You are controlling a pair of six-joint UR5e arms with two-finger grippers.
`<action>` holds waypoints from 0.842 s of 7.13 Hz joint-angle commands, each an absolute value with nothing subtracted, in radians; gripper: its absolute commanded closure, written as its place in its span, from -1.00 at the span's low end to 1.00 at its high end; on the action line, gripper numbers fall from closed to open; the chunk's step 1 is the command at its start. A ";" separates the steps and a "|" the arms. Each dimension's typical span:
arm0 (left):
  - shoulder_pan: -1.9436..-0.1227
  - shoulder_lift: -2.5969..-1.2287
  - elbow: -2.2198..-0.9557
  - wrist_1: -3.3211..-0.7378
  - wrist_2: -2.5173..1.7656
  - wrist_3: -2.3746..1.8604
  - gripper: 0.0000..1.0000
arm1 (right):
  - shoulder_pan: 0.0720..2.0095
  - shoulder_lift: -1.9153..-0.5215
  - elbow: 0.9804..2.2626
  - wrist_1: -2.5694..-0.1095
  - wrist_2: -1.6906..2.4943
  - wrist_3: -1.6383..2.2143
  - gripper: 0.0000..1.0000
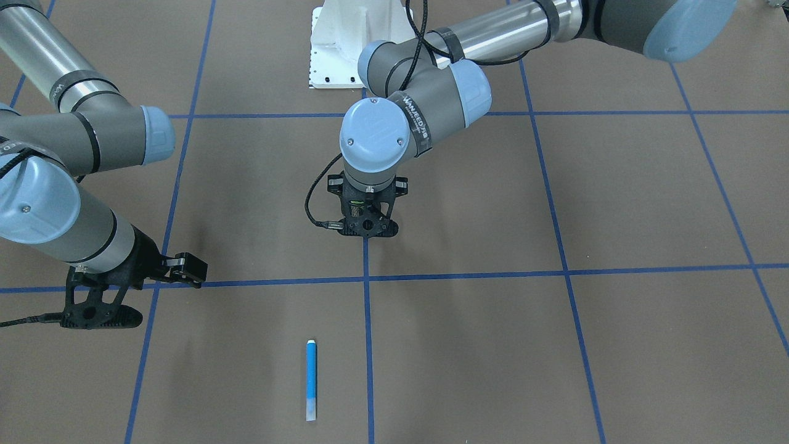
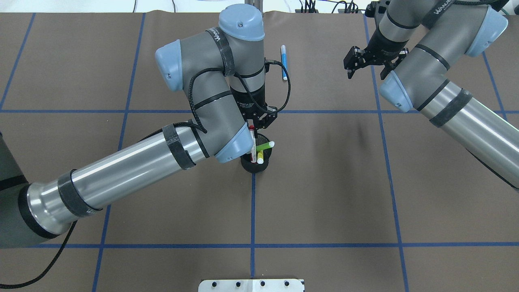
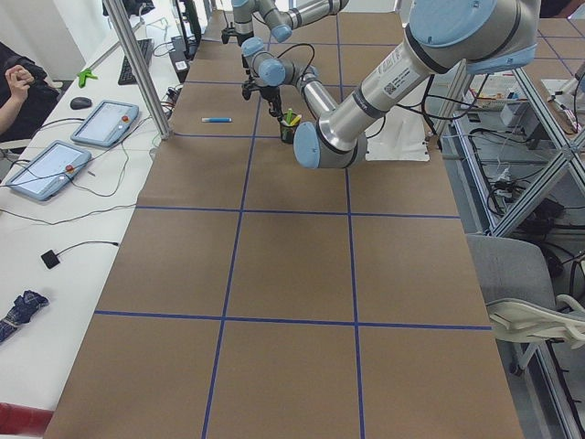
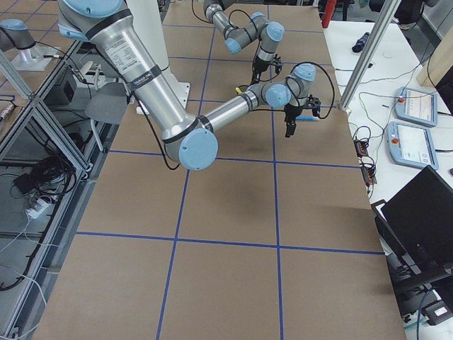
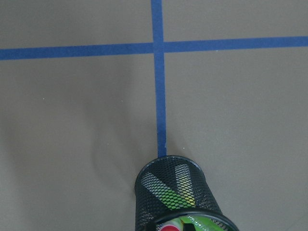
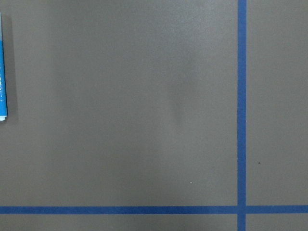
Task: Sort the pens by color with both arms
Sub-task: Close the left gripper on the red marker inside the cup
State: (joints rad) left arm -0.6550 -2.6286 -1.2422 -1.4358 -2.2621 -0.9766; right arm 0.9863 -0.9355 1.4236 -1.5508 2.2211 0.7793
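Note:
My left gripper (image 2: 254, 123) hangs over the black mesh cup (image 2: 255, 167) and is shut on the top of the red pen (image 2: 252, 144), which stands nearly upright with its lower end in the cup. The green pen (image 2: 265, 145) and the yellow pen (image 2: 260, 158) lean in the cup. The blue pen (image 2: 284, 61) lies flat on the table beyond the cup; it also shows in the front view (image 1: 311, 379) and at the right wrist view's left edge (image 6: 2, 72). My right gripper (image 2: 352, 65) is open and empty, to the right of the blue pen.
Brown table paper carries a grid of blue tape lines (image 2: 253, 211). The white base mount (image 1: 345, 43) sits at the robot's edge. The left wrist view looks over the cup (image 5: 173, 192) at a tape crossing. Tablets and cables lie off the table's far side (image 3: 101, 123).

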 commanded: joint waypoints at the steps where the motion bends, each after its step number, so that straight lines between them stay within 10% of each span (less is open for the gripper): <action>1: -0.655 -2.629 -1.255 -1.434 -2.263 -0.983 0.81 | 0.986 -0.936 1.424 -1.551 2.221 0.779 -1.00; 6: -0.773 -2.510 -1.619 -1.422 -2.258 -1.045 1.00 | 1.014 -0.934 1.428 -1.554 2.276 0.781 -1.00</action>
State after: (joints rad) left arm -0.7241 -2.5519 -1.5069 -1.4225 -2.2577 -1.0355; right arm 1.0036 -0.9343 1.4259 -1.5531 2.2579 0.7808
